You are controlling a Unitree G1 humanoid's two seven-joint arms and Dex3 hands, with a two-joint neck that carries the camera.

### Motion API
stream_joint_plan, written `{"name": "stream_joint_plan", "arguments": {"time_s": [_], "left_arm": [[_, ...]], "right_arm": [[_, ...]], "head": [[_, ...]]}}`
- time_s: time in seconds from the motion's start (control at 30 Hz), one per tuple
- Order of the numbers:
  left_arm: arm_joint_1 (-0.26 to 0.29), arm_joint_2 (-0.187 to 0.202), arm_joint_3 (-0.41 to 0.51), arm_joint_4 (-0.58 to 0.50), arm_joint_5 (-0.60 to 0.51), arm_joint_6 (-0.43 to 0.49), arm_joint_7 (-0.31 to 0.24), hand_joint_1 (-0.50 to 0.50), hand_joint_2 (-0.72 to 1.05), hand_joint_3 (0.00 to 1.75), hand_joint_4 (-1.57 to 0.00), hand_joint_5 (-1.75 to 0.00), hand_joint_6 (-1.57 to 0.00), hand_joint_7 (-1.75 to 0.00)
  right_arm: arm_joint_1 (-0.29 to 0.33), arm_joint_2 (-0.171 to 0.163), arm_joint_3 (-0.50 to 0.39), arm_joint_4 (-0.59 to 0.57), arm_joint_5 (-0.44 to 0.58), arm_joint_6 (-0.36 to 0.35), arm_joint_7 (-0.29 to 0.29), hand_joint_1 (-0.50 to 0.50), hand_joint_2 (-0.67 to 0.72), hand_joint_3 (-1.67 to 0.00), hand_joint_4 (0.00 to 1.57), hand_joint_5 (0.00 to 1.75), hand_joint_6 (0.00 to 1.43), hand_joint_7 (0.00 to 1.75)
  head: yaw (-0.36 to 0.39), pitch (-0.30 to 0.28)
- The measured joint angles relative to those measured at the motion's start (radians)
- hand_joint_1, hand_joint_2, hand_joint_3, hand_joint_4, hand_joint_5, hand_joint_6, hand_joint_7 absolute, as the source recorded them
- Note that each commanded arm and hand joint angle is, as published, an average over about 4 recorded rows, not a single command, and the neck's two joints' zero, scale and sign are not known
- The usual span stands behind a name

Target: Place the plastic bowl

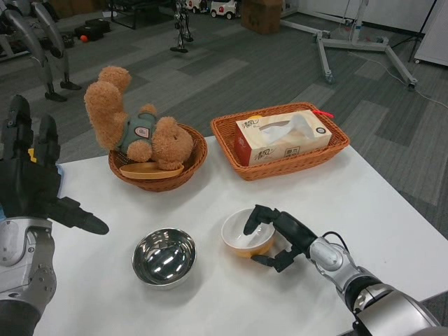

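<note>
An orange plastic bowl [246, 238] with a white inside stands on the white table [364, 203], front centre. My right hand [278, 236] grips its right rim, fingers over the edge and thumb below at the near side. To the bowl's left sits a shiny steel bowl [164, 257]. Raised above the table's left edge is my left hand [33, 182], open with fingers spread, holding nothing.
A round wicker basket [192, 161] at the back holds a brown teddy bear [136, 129] lying on an orange dish. A rectangular wicker basket [280, 164] to its right holds a tissue box [281, 136]. Stands and equipment are on the carpet beyond.
</note>
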State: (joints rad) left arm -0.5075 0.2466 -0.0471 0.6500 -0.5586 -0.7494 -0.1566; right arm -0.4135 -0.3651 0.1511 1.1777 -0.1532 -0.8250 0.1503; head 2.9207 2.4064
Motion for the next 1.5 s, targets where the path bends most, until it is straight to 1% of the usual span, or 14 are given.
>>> {"name": "stream_joint_plan", "arguments": {"time_s": [0.2,0.33,0.4,0.57,0.63,0.73,0.83,0.9,0.97,1.03,1.17,1.23,1.37,1.5], "left_arm": [[0.0,0.0,0.0,0.0,0.0,0.0,0.0,-0.5,-0.64,0.0,0.0,0.0,0.0,0.0],[0.0,0.0,0.0,0.0,0.0,0.0,0.0,-0.5,-0.64,0.0,0.0,0.0,0.0,0.0],[0.0,0.0,0.0,0.0,0.0,0.0,0.0,-0.5,-0.64,0.0,0.0,0.0,0.0,0.0],[0.0,0.0,0.0,0.0,0.0,0.0,0.0,-0.5,-0.64,0.0,0.0,0.0,0.0,0.0],[0.0,0.0,0.0,0.0,0.0,0.0,0.0,-0.5,-0.64,0.0,0.0,0.0,0.0,0.0],[0.0,0.0,0.0,0.0,0.0,0.0,0.0,-0.5,-0.64,0.0,0.0,0.0,0.0,0.0],[0.0,0.0,0.0,0.0,0.0,0.0,0.0,-0.5,-0.64,0.0,0.0,0.0,0.0,0.0],[0.0,0.0,0.0,0.0,0.0,0.0,0.0,-0.5,-0.64,0.0,0.0,0.0,0.0,0.0],[0.0,0.0,0.0,0.0,0.0,0.0,0.0,-0.5,-0.64,0.0,0.0,0.0,0.0,0.0],[0.0,0.0,0.0,0.0,0.0,0.0,0.0,-0.5,-0.64,0.0,0.0,0.0,0.0,0.0],[0.0,0.001,0.0,0.0,0.0,0.0,0.0,-0.5,-0.64,0.0,0.0,0.0,0.0,0.0],[-0.001,0.001,0.0,0.0,-0.001,-0.001,0.0,-0.5,-0.64,0.0,0.0,0.0,0.0,0.0],[-0.001,0.001,-0.001,0.0,-0.001,-0.001,0.0,-0.5,-0.64,0.0,0.0,0.0,0.0,0.0],[-0.001,0.002,-0.002,0.001,-0.001,-0.001,0.0,-0.5,-0.64,0.0,0.0,0.0,0.0,0.0]], "right_arm": [[0.0,0.0,-0.003,0.002,0.005,0.016,0.008,-0.46,-0.54,-1.37,0.13,0.65,0.01,1.22],[0.0,-0.001,-0.004,0.006,0.024,0.016,0.011,-0.45,-0.49,-1.19,0.1,0.41,0.0,1.13],[0.0,-0.001,-0.004,0.009,0.041,0.016,0.011,-0.43,-0.48,-1.13,0.13,0.39,0.0,1.12],[0.003,-0.006,-0.006,0.015,0.08,0.016,0.013,-0.42,-0.38,-0.83,0.19,0.34,0.0,1.19],[0.01,-0.008,-0.006,0.015,0.093,0.017,0.015,-0.41,-0.32,-0.73,0.16,0.29,0.0,1.19],[0.021,-0.012,-0.006,0.013,0.107,0.017,0.02,-0.38,-0.22,-0.56,0.11,0.29,0.0,1.19],[0.031,-0.014,-0.008,0.002,0.121,0.018,0.028,-0.35,-0.13,-0.44,0.09,0.29,0.0,1.19],[0.039,-0.015,-0.013,-0.008,0.133,0.019,0.035,-0.33,0.0,-0.32,0.09,0.29,0.0,1.19],[0.05,-0.015,-0.017,-0.019,0.152,0.019,0.04,-0.33,0.15,-0.2,0.07,0.19,0.0,1.19],[0.064,-0.016,-0.02,-0.032,0.181,0.021,0.044,-0.33,0.22,-0.16,0.06,0.1,0.0,1.19],[0.09,-0.018,-0.026,-0.058,0.279,0.037,0.047,-0.35,0.34,-0.08,0.01,0.0,0.0,1.12],[0.104,-0.02,-0.028,-0.078,0.334,0.044,0.048,-0.38,0.34,-0.08,0.0,0.0,0.0,1.12],[0.129,-0.021,-0.028,-0.123,0.438,0.051,0.05,-0.34,0.34,-0.08,0.0,0.0,0.0,1.05],[0.146,-0.02,-0.026,-0.185,0.568,0.041,0.044,-0.38,0.33,-0.08,0.0,0.0,0.0,0.99]], "head": [[-0.001,-0.008],[0.0,-0.011],[0.001,-0.013],[0.001,-0.015],[-0.002,-0.017],[-0.005,-0.018],[-0.008,-0.02],[-0.01,-0.023],[-0.011,-0.026],[-0.011,-0.027],[-0.013,-0.03],[-0.014,-0.03],[-0.014,-0.03],[-0.013,-0.029]]}}
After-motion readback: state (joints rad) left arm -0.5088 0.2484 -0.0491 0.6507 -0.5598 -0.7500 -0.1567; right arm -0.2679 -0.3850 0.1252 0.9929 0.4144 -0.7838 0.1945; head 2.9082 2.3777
